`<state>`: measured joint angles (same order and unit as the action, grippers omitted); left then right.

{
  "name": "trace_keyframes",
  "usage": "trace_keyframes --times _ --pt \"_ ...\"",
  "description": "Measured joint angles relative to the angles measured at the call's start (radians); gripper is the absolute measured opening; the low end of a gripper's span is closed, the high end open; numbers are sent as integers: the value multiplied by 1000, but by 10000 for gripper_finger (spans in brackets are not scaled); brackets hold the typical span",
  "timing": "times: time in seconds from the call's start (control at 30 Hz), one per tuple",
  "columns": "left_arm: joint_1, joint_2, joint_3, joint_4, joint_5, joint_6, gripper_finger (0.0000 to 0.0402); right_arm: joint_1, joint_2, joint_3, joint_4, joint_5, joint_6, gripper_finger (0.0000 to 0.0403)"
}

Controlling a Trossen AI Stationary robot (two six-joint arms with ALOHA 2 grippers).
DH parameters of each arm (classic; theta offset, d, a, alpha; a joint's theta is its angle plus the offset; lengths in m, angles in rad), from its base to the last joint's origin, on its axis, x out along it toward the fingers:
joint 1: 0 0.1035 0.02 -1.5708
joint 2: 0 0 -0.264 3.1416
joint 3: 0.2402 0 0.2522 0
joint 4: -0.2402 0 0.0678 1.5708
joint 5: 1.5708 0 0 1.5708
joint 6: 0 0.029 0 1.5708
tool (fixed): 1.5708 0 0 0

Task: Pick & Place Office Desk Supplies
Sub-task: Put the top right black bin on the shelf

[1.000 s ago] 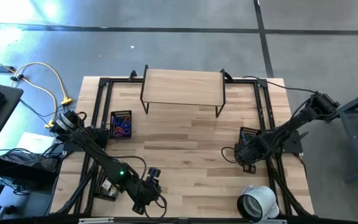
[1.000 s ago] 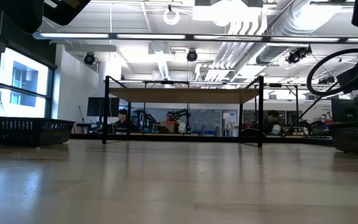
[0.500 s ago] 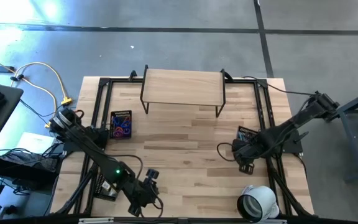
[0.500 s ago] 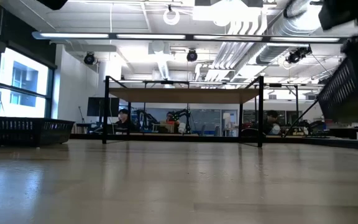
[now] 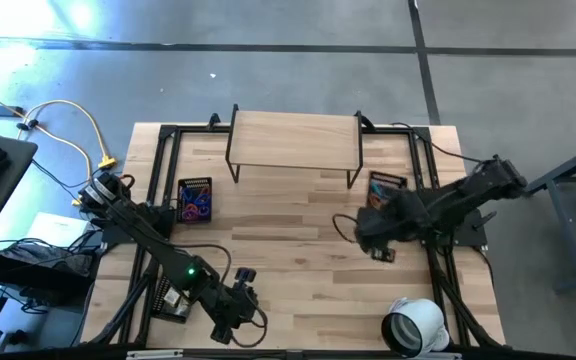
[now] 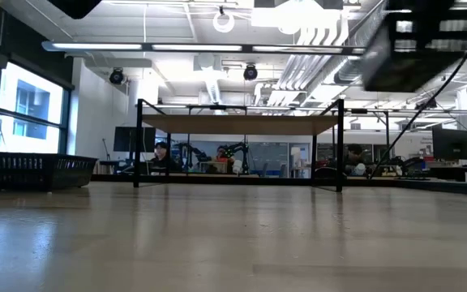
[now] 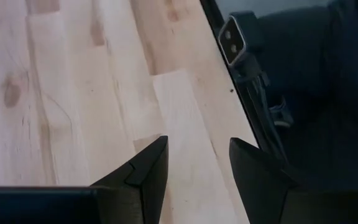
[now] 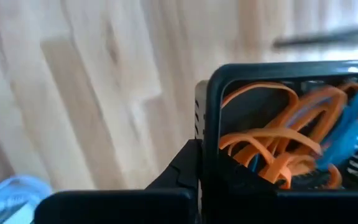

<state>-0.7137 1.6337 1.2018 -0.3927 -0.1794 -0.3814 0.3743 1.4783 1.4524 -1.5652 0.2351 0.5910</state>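
Observation:
My right gripper [image 5: 378, 216] is shut on a black mesh basket [image 5: 388, 186] and holds it high over the table's right half; in the low view the basket [image 6: 420, 40] hangs near the top. Orange-red bands [image 8: 272, 146] and blue loops [image 8: 353, 124] lie inside it. A second black mesh basket [image 5: 195, 200] with purple and blue loops rests on its base at the table's left. My left gripper [image 7: 197, 168] is open over bare wood near the front left edge [image 5: 243, 312]. My right gripper holds the basket by its upright side wall at the rim [image 8: 205, 134], coming from above and pointing steeply down. One finger [image 8: 180, 167] lies against the wall's outside; the other lies against its inside. The basket is lifted clear of the table and hangs tilted.
A wooden riser shelf [image 5: 293, 140] on black legs stands at the far middle. A large white bin lies on its side at the near right. A black frame [image 5: 163, 160] runs along the table's sides. The middle of the tabletop [image 5: 288, 240] is bare wood.
My right gripper has risen a good way and moved toward the table's middle, carrying the basket. The basket, which stood on the table at the right, is now lifted clear, higher and tipped.

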Motion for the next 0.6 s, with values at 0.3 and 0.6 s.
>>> trace_keyframes --times 0.3,0.6 --pt "2 0 0 0 2 -104 165 -264 117 238 57 134 -418 3" --pt "22 0 0 0 -6 -115 165 -532 209 308 268 17 -749 2"
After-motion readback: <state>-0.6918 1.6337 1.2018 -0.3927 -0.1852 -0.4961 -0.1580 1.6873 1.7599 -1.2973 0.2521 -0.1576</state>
